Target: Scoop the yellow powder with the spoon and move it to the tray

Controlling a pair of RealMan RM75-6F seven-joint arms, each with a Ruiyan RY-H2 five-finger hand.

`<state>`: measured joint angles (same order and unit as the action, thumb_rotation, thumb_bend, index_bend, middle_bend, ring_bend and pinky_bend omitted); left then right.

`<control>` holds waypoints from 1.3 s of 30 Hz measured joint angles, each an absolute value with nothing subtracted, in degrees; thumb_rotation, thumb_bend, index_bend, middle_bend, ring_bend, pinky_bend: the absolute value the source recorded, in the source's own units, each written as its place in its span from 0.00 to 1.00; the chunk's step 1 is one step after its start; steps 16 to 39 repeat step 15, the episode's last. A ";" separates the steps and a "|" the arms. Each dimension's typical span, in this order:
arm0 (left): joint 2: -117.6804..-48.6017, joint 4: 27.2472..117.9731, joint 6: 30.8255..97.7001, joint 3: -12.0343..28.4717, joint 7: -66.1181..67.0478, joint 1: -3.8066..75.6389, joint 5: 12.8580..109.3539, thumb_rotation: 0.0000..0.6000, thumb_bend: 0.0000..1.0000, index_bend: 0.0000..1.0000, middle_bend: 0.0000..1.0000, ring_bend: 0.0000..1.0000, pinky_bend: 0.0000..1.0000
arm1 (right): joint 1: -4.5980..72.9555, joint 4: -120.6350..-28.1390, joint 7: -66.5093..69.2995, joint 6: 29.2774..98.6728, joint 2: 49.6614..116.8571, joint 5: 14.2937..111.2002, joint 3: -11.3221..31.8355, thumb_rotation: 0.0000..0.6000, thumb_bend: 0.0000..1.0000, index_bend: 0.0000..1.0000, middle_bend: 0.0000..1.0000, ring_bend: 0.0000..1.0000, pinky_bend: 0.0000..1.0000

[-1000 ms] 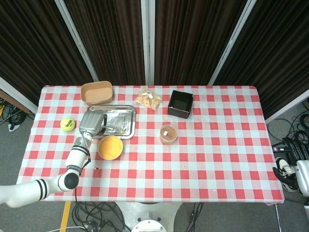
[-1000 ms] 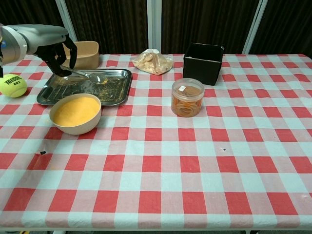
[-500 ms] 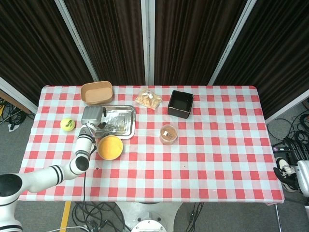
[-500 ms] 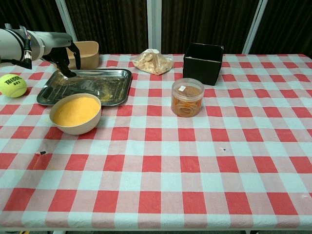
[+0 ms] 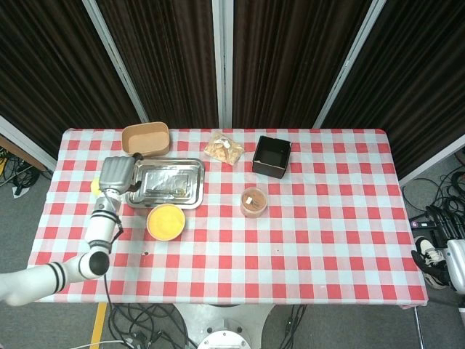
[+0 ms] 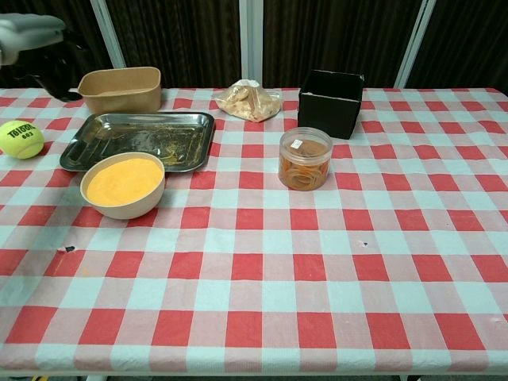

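The metal tray (image 5: 190, 171) (image 6: 119, 131) lies at the table's back left, streaked with powder. A thin spoon-like shape (image 5: 168, 191) lies along its front part; in the chest view I cannot pick it out. Just in front of the tray stands the bowl of yellow powder (image 5: 166, 221) (image 6: 125, 181). My left hand (image 5: 115, 173) (image 6: 49, 57) hovers off the tray's left end, above the table, and I see nothing in its fingers. My right hand is at the right edge of the head view.
A tennis ball (image 6: 21, 138) sits left of the tray, under my left hand. A brown paper box (image 5: 145, 138) stands behind the tray. A snack bag (image 5: 224, 148), a black box (image 5: 272, 155) and a clear jar (image 5: 253, 201) occupy the middle.
My left hand held the spoon over the tray, then drew back to the left and up, off the tray, without it. The bowl has not moved.
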<state>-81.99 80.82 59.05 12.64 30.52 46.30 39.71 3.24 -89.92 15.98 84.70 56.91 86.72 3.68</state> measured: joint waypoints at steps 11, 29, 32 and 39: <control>-71.57 86.58 81.69 -0.05 13.17 24.38 67.81 1.00 0.20 0.33 0.34 0.28 0.30 | 3.27 -89.09 16.24 85.87 57.84 88.74 3.24 1.00 0.20 0.00 0.00 0.00 0.00; -69.99 87.64 88.27 -2.82 10.53 18.10 71.94 1.00 0.20 0.33 0.34 0.28 0.29 | 3.31 -88.95 16.12 86.01 58.57 89.64 2.72 1.00 0.20 0.00 0.00 0.00 0.00; -69.99 87.64 88.27 -2.82 10.53 18.10 71.94 1.00 0.20 0.33 0.34 0.28 0.29 | 3.31 -88.95 16.12 86.01 58.57 89.64 2.72 1.00 0.20 0.00 0.00 0.00 0.00; -69.99 87.64 88.27 -2.82 10.53 18.10 71.94 1.00 0.20 0.33 0.34 0.28 0.29 | 3.31 -88.95 16.12 86.01 58.57 89.64 2.72 1.00 0.20 0.00 0.00 0.00 0.00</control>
